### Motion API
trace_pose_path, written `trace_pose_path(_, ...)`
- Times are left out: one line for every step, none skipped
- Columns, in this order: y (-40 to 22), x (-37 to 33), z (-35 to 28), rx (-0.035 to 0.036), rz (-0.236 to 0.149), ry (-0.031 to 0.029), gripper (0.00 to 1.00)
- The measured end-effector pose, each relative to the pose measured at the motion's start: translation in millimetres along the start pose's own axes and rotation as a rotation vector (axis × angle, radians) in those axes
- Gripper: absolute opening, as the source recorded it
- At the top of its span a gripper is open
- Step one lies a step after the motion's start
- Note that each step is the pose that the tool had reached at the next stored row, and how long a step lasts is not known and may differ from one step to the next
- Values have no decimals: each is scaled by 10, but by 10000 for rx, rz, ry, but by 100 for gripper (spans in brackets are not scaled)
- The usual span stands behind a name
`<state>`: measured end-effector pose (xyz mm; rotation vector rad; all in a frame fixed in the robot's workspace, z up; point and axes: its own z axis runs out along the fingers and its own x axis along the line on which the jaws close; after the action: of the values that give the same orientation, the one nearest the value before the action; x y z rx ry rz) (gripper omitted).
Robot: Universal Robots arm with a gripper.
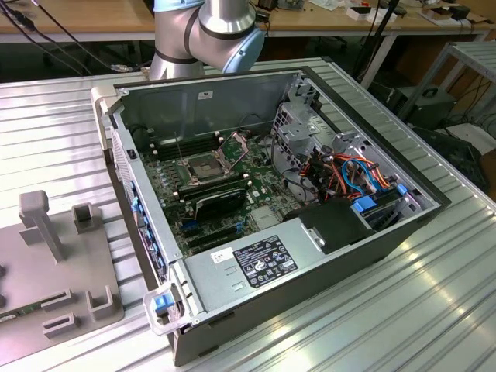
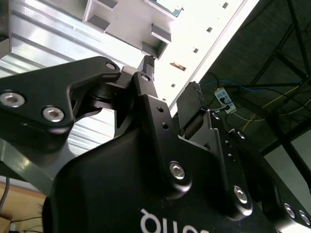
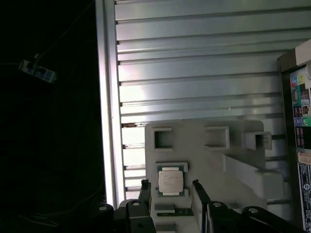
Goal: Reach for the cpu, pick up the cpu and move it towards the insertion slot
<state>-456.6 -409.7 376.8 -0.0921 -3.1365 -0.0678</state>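
The cpu (image 3: 171, 180), a small silvery square chip, lies flat in a pocket of a grey holder plate (image 3: 209, 155). In the first wrist view my gripper (image 3: 171, 189) hangs open above it, and its two black fingertips (image 3: 145, 186) stand either side of the chip with a gap to it. The second wrist view shows the same open gripper (image 2: 171, 85) from the side, with nothing between the fingers (image 2: 148, 65). In the exterior view the insertion slot (image 1: 200, 167) sits on the green board inside the open computer case, its metal load plate (image 1: 235, 143) hinged up.
The grey holder plate (image 1: 54, 267) with upright posts lies on the ribbed metal table at the exterior view's left, beside the case (image 1: 310, 263). A black ribbed card (image 1: 221, 200), drive cage and coloured cables (image 1: 349, 170) crowd the case around the socket.
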Motion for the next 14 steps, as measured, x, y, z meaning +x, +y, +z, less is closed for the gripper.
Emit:
trace_pose_path(0, 0, 12, 2, -39, 17, 47)
trace_pose_path(-2, -1, 31, 5, -85, 58, 47)
trace_pose_path(-2, -1, 38, 6, -85, 82, 47)
trace_pose_path(-2, -1, 40, 6, -84, 95, 47)
trace_pose_path(-2, -1, 43, 7, -84, 107, 47)
trace_pose_path(-2, -1, 47, 7, -83, 118, 47)
trace_pose_path(-2, -1, 50, 7, -83, 128, 47)
trace_pose_path(-3, -1, 55, 5, -83, 135, 47)
trace_pose_path(-3, -1, 60, 5, -82, 137, 47)
trace_pose_path(-3, -1, 67, 5, -83, 139, 47)
trace_pose_path(-3, -1, 73, 4, -82, 141, 47)
trace_pose_path(-4, -1, 87, 4, -82, 145, 47)
trace_pose_path(-5, -1, 99, 4, -82, 155, 47)
trace_pose_path(-5, -1, 111, 6, -82, 165, 47)
